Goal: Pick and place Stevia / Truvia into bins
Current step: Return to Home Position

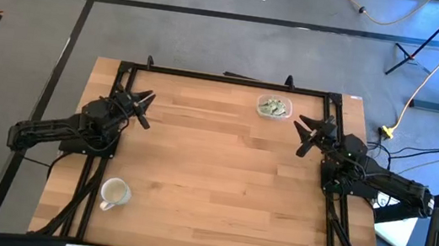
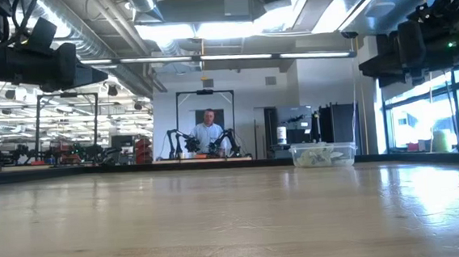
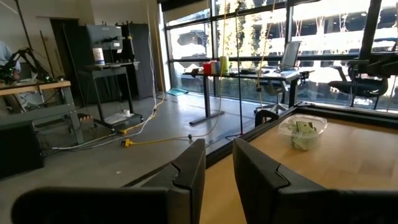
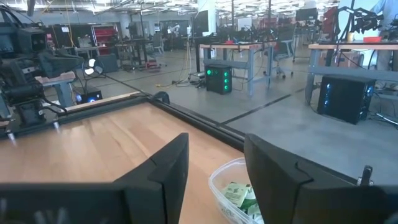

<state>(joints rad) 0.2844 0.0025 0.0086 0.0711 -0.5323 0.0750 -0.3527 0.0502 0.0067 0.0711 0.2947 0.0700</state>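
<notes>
Looking down on the table (image 1: 219, 191), you see both arms drawn to their own sides, neither holding anything. The left gripper (image 1: 145, 109) hangs over the far left part of the wood, its fingers parted with a narrow gap between them, as its own camera shows (image 3: 217, 149). The right gripper (image 1: 301, 136) hangs over the far right part, its fingers spread wider and also empty (image 4: 216, 143).

Your clear tub (image 1: 273, 107) stands at the far edge of the table, right of the middle. The pale green and white packets (image 1: 272, 107) lie heaped inside it. The tub is near the right gripper, a little farther back and to its left, not touching it; in the right wrist view the tub's rim (image 4: 219, 177) and the packets (image 4: 239, 193) show just beyond the fingers. It sits well apart from the left gripper, off across the table to its right (image 3: 303, 127). At table height the tub (image 2: 323, 154) rests flat on the wood.

A white mug (image 1: 112, 193) stands near the left front edge, away from both grippers.
</notes>
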